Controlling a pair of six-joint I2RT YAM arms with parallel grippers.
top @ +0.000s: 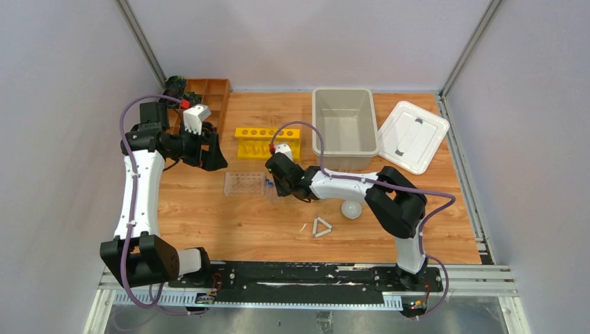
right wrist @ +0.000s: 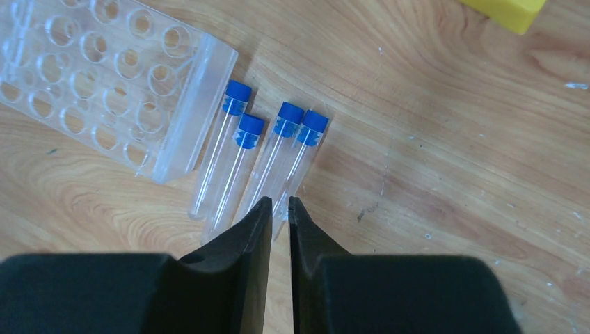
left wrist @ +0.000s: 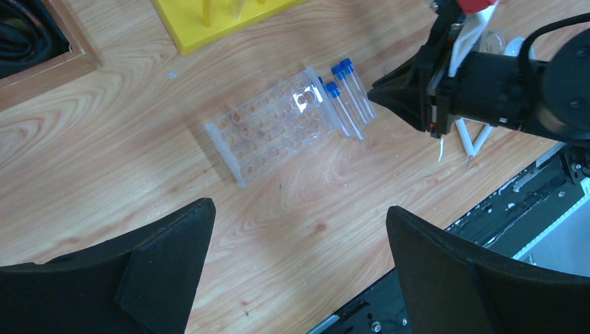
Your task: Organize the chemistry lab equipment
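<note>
A clear plastic tube rack (top: 245,183) (left wrist: 275,125) (right wrist: 104,76) lies flat on the table. Several clear tubes with blue caps (left wrist: 348,97) (right wrist: 236,153) lie side by side just right of it. My right gripper (top: 276,185) (right wrist: 278,202) is low over them, jaws closed to a narrow slit above the bottom end of the rightmost tube (right wrist: 303,149), which still lies on the wood. My left gripper (top: 211,154) (left wrist: 299,209) is open and empty, above the table left of the rack. A white round dish (top: 352,209) and a small white triangle (top: 321,227) lie nearer the front. I see no beaker or funnel.
A yellow rack (top: 268,141) stands behind the clear rack. A grey bin (top: 343,129) and its white lid (top: 412,136) sit at the back right. A wooden compartment tray (top: 209,94) is at the back left, behind my left gripper.
</note>
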